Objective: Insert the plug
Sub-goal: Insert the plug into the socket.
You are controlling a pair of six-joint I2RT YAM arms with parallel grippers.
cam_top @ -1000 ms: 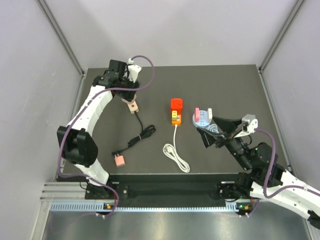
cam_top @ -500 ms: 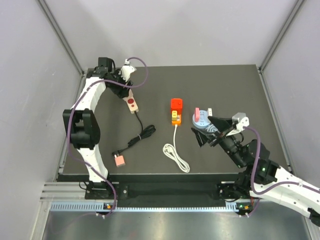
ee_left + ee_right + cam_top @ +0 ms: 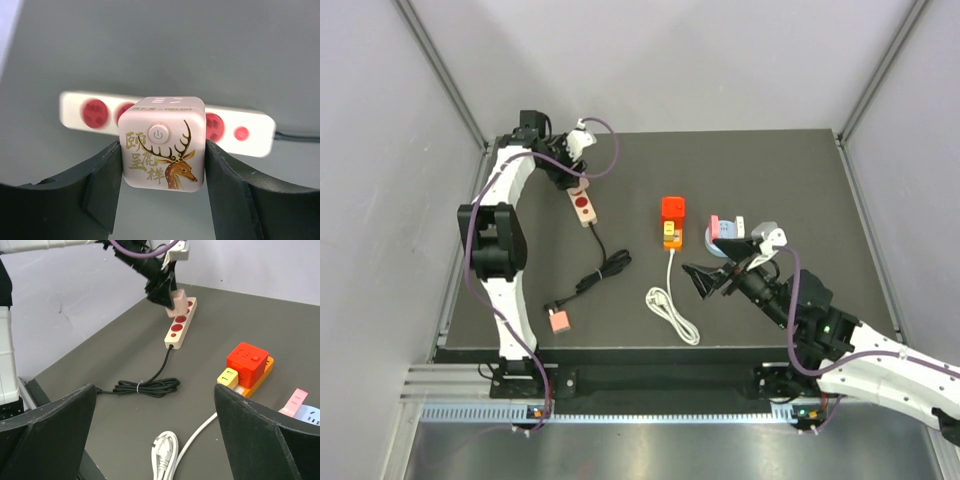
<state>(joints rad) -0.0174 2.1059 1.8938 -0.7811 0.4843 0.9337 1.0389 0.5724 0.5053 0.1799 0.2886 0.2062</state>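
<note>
A: What's on your screen, biggest first?

B: I have the dark table (image 3: 790, 180), then the cream strip (image 3: 582, 206) at far left and the orange power strip (image 3: 671, 237) mid-table. The plug (image 3: 672, 208) sits on top of the orange strip's far end. My left gripper (image 3: 163, 175) is clamped on a pale pink cube (image 3: 162, 145) with a deer print, which hangs over the cream strip. My right gripper (image 3: 708, 281) is spread wide with nothing in it, near the orange strip on its right, toward me.

A: How will the red one handle?

B: I judge it light, rigid plastic with smooth faces that could slip. I'd pinch two opposite flat sides low down and push straight, since tilted pins might bind.

A: Anything you can't see?

B: Its underside is hidden, so I can't tell whether its pins are already seated. My right wrist view cuts off a blue-and-pink object (image 3: 296, 400) at the corner, and I can't name it. The cream strip is blurred behind the cube.
</note>
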